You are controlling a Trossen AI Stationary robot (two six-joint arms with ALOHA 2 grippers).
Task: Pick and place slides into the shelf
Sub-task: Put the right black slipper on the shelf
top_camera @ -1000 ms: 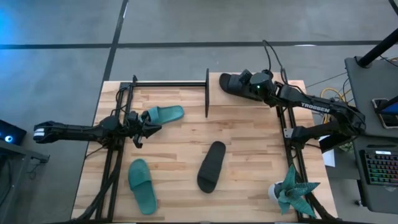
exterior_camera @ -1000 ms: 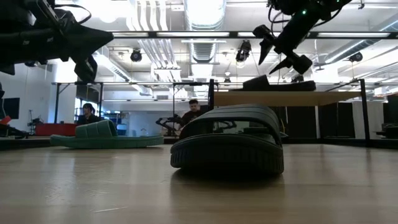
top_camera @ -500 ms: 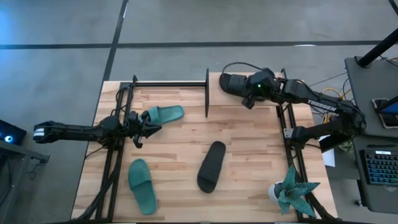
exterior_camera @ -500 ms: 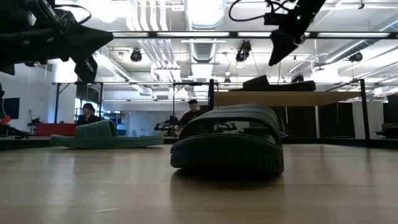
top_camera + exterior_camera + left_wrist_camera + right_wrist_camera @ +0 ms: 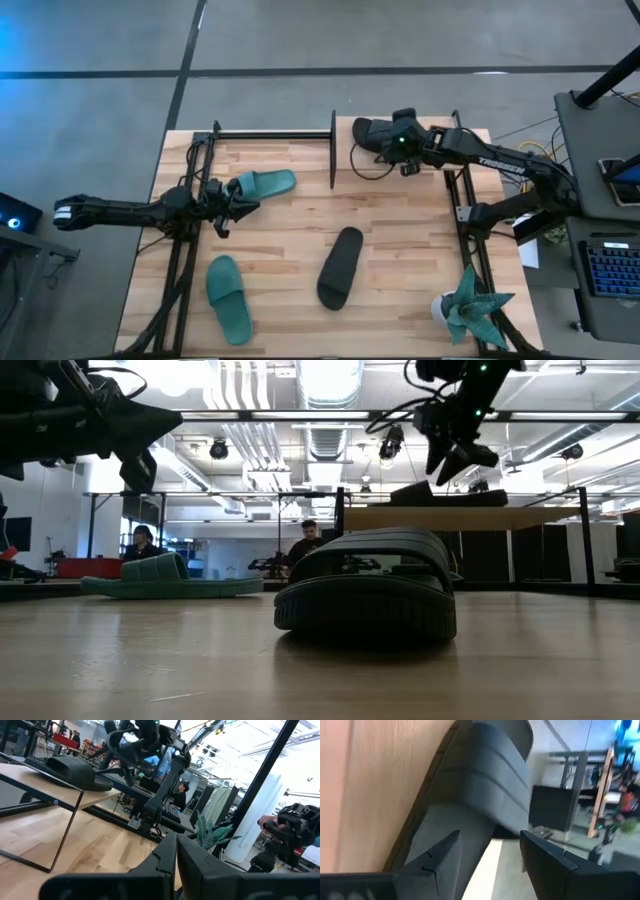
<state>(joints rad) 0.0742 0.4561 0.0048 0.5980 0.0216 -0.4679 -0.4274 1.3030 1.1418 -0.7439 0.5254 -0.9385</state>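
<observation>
One black slide (image 5: 365, 133) lies sole down on the shelf's light top board (image 5: 460, 518). My right gripper (image 5: 447, 465) hangs open just above it, slanting down, with its fingers (image 5: 440, 855) apart over the slide's strap (image 5: 485, 785) and clear of it. A second black slide (image 5: 340, 267) rests on the table's middle. One teal slide (image 5: 265, 183) lies at the far left and another (image 5: 228, 298) at the near left. My left gripper (image 5: 245, 200) waits shut beside the far teal slide, raised off the table.
A teal spiky plant (image 5: 468, 305) stands at the table's near right corner. The shelf's thin black frame (image 5: 332, 150) reaches across the far edge. A loose cable loop (image 5: 368, 172) hangs from my right arm. People sit in the room behind the table (image 5: 310, 545).
My right gripper has rolled far about its own pointing line and shifted a little toward the table's near side, staying open above the black slide on the shelf. Its cable has swung round into a loop. The slides have kept their places.
</observation>
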